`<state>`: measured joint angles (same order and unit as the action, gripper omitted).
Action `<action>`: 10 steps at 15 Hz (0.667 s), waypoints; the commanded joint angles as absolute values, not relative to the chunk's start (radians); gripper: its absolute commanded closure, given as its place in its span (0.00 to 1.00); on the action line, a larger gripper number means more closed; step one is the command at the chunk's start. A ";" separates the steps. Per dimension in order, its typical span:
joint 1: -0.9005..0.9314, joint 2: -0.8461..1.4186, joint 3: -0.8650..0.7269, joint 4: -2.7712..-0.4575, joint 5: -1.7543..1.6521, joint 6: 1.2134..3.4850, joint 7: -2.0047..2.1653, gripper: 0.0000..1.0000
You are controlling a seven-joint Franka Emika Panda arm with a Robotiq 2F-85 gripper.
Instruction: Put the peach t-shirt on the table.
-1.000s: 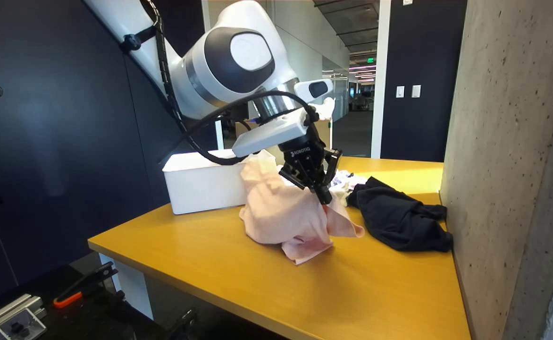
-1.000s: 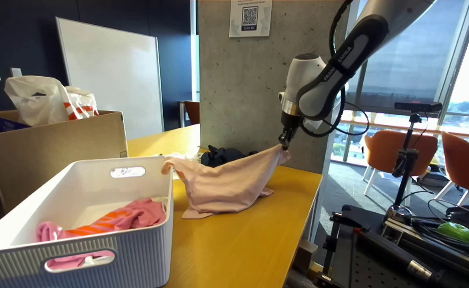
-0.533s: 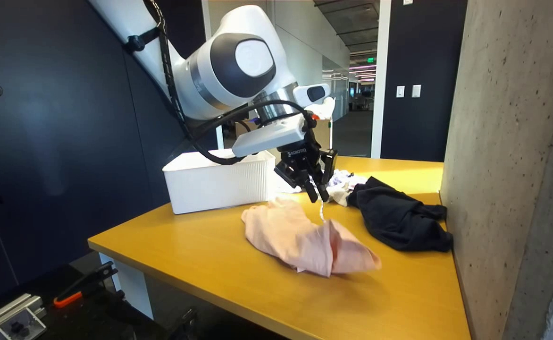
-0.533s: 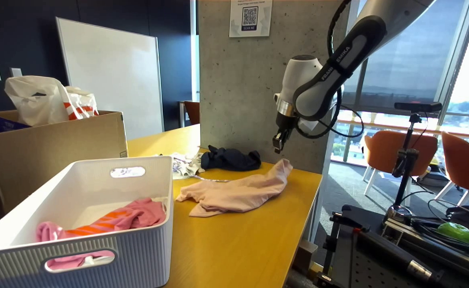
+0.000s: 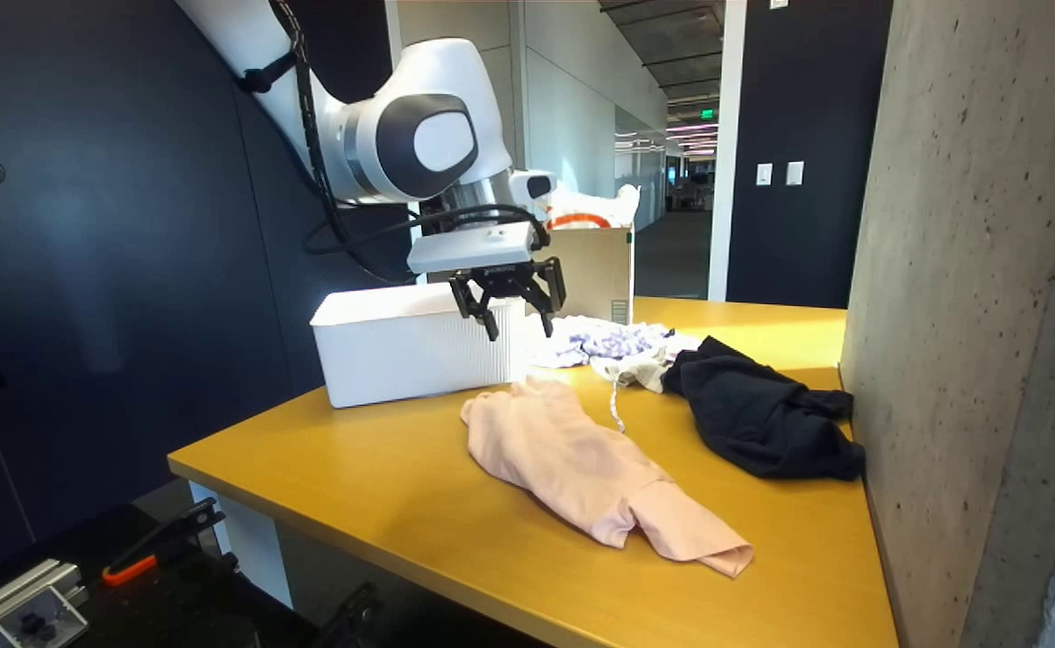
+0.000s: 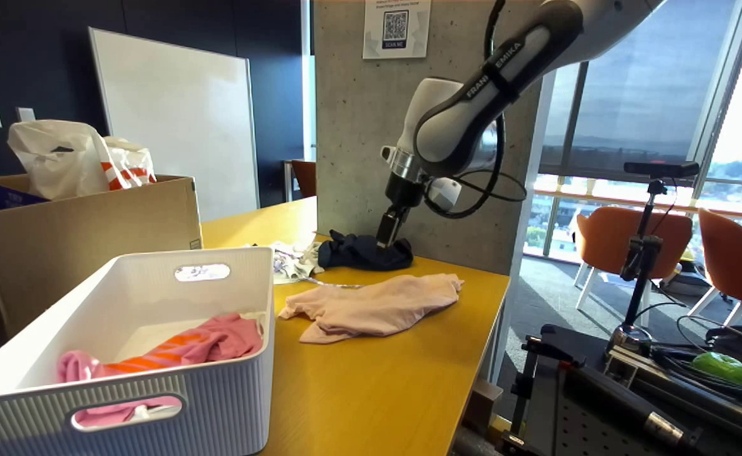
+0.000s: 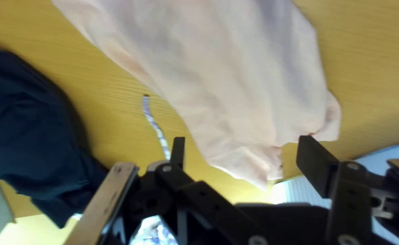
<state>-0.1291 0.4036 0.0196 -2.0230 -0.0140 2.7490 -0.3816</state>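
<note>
The peach t-shirt (image 5: 572, 459) lies limp and wrinkled, spread lengthwise on the yellow-orange table (image 5: 356, 477), as both exterior views show. One end stretches towards the table's near edge in an exterior view. Above the cloth hangs my gripper (image 5: 520, 335), its jaws spread wide with nothing between them. In the wrist view the t-shirt (image 7: 220, 68) fills the upper middle. Its narrow end shows beyond the gap between the fingertips (image 7: 178, 149), apart from them. No part of the garment hangs from the gripper (image 6: 383, 244).
A white box (image 5: 410, 355) stands by the t-shirt's far end, with a pink garment (image 6: 219, 342) inside. A black garment (image 5: 761, 414) lies against the concrete pillar (image 5: 969, 270). Beside it is a white patterned cloth (image 5: 608, 340) with a thin strap. A cardboard box (image 6: 92, 247) stands behind.
The jaws opened and let go of the t-shirt. Its raised part dropped and now lies flat on the table. My gripper moved off towards the white box and turned.
</note>
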 commanded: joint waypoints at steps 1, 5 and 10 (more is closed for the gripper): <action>-0.264 0.507 0.203 -1.893 0.158 2.628 -0.609 0.00; -0.314 0.611 0.243 -1.774 0.229 2.458 -0.746 0.00; -0.258 0.783 0.178 -1.536 0.174 2.288 -0.751 0.00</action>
<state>-0.2916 0.6676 0.2046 -1.7109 0.1941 2.3800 -0.7374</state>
